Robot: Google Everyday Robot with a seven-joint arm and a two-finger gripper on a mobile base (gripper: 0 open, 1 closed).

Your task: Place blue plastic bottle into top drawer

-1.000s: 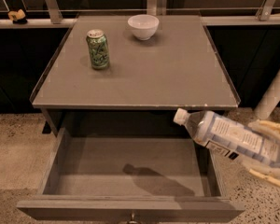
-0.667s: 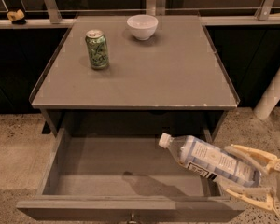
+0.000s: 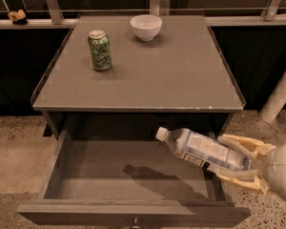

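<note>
The blue plastic bottle (image 3: 200, 150) lies tilted in my gripper (image 3: 224, 157), white cap pointing up and left, hanging over the right part of the open top drawer (image 3: 86, 168). The gripper's pale fingers (image 3: 240, 144) are shut around the bottle's base end, at the drawer's right wall. The bottle casts a shadow on the drawer floor. The drawer is pulled out toward me below the grey table (image 3: 167, 75).
A green soda can (image 3: 99, 50) stands upright at the table's back left. A white bowl (image 3: 146, 26) sits at the back middle. A white post (image 3: 280, 92) rises at the right. Speckled floor lies on both sides of the drawer.
My gripper has carried the bottle down and to the left, from beside the table's front right corner to over the drawer's right part.
</note>
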